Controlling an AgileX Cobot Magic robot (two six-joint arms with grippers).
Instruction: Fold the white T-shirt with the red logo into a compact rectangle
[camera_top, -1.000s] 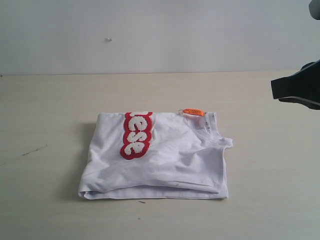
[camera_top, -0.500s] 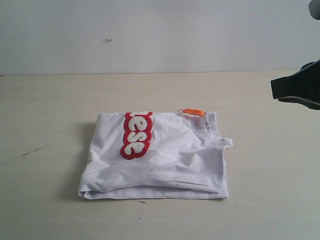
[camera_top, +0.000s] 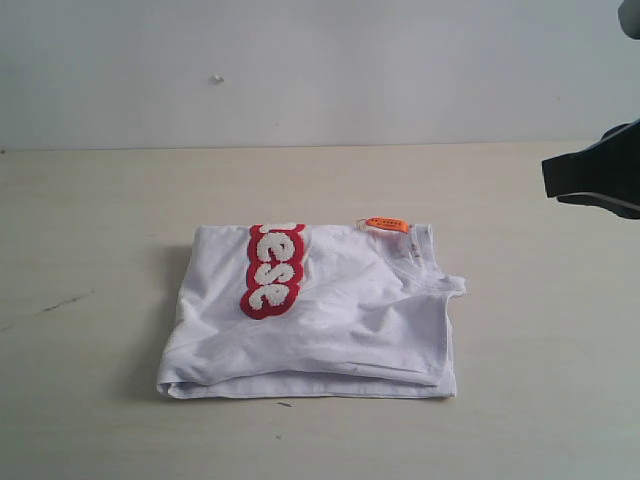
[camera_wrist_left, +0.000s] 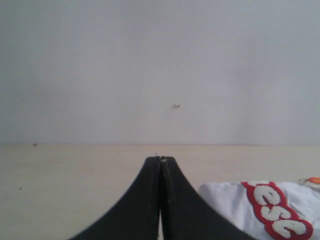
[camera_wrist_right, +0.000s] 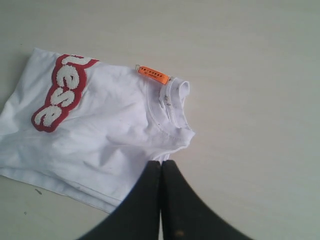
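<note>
The white T-shirt (camera_top: 340, 325) lies folded into a rough rectangle in the middle of the table, its collar and orange neck tag (camera_top: 386, 224) at the far right corner. The red logo (camera_top: 272, 270) runs along its far left part, with only "ese" showing. My right gripper (camera_wrist_right: 161, 162) is shut and empty, held high over the shirt's (camera_wrist_right: 110, 135) collar side without touching it. My left gripper (camera_wrist_left: 160, 159) is also shut and empty, high over bare table to the left of the shirt (camera_wrist_left: 227, 202). It is out of the exterior view.
The pale wooden table (camera_top: 100, 200) runs back to a plain white wall (camera_top: 300, 70). A black part of the right arm (camera_top: 595, 172) juts in at the right edge of the exterior view. A small dark speck (camera_top: 285, 404) lies by the shirt's near edge.
</note>
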